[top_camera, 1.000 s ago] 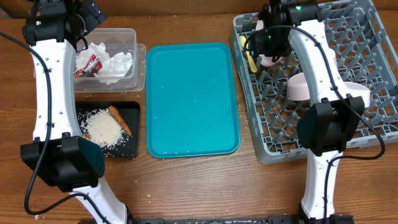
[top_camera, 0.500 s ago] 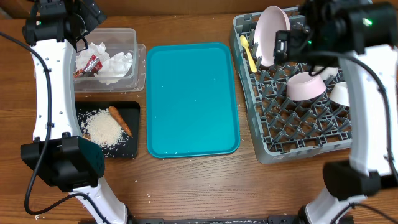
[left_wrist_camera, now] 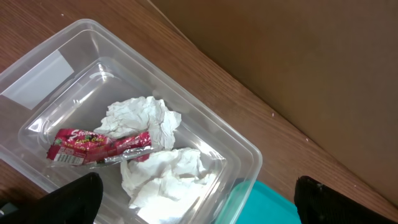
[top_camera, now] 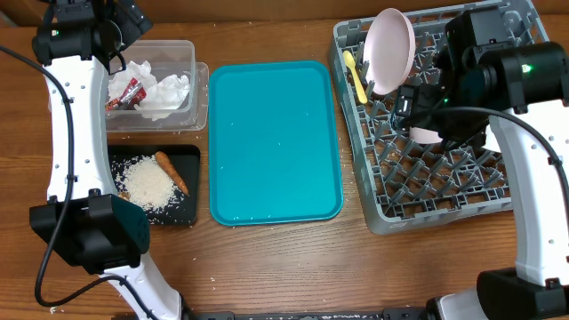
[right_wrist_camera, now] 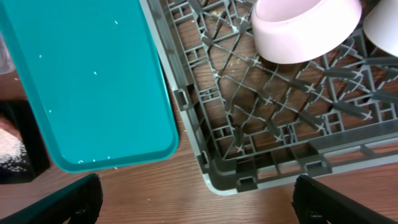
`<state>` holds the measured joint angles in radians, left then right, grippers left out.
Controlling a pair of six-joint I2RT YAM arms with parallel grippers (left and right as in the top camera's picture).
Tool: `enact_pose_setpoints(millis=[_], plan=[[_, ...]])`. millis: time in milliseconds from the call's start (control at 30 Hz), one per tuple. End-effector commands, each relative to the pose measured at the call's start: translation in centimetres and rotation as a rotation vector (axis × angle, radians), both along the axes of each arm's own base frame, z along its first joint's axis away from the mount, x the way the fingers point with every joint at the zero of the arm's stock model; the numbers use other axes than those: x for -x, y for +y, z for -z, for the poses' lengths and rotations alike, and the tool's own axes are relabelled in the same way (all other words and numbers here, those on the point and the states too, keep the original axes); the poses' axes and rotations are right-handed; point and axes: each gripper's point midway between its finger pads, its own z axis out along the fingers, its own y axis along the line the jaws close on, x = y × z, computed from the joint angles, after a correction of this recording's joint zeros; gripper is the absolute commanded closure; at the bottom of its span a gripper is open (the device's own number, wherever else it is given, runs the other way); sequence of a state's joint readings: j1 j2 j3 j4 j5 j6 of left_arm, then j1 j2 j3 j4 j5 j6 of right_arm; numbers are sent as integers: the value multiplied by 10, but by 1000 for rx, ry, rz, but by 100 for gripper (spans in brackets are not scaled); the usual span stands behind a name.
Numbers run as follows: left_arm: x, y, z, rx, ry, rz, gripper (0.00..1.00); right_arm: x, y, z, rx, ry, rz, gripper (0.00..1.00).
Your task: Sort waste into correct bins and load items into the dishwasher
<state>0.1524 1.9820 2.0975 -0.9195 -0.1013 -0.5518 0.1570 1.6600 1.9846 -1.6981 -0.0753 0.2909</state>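
Wooden table: right gripper hangs spread, clear of white bowl.

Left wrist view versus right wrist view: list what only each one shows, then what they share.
Only the left wrist view shows the red-and-white wrapper and crumpled white napkins. Only the right wrist view shows the grey dish rack with a white bowl in it, and a corner of the black tray with rice on it. Both show part of the clear tub, the teal serving tray and the wooden table.
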Motion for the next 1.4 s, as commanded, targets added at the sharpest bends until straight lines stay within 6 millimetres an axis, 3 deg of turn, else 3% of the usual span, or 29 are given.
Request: enact_pose_setpoints(millis=[0,133,467,633,833,967,1167,1367], plan=[[2,-2,-14,5,-33,-6,0,4,2,-8,-19,-29,-26,0],[2,-2,-14,5,-33,-6,0,4,2,-9,9,-48,-138,0],[2,-2,-14,5,-33,-6,0,-3,-5,-10,49,-83,-152,0],[2,-2,-14,5,-33,-6,0,-14,-2,-30,47,-289,-190,0],[2,-2,-14,5,-33,-6,0,-9,-3,-41,36,-557,-186,0],[2,-2,-14,5,-33,-6,0,0,10,-47,42,-799,-343,0],[2,-2,-14,5,-33,-6,0,25,10,-27,53,-1045,-372,0],[2,-2,-14,5,-33,-6,0,44,-5,1,77,-1246,-308,0]])
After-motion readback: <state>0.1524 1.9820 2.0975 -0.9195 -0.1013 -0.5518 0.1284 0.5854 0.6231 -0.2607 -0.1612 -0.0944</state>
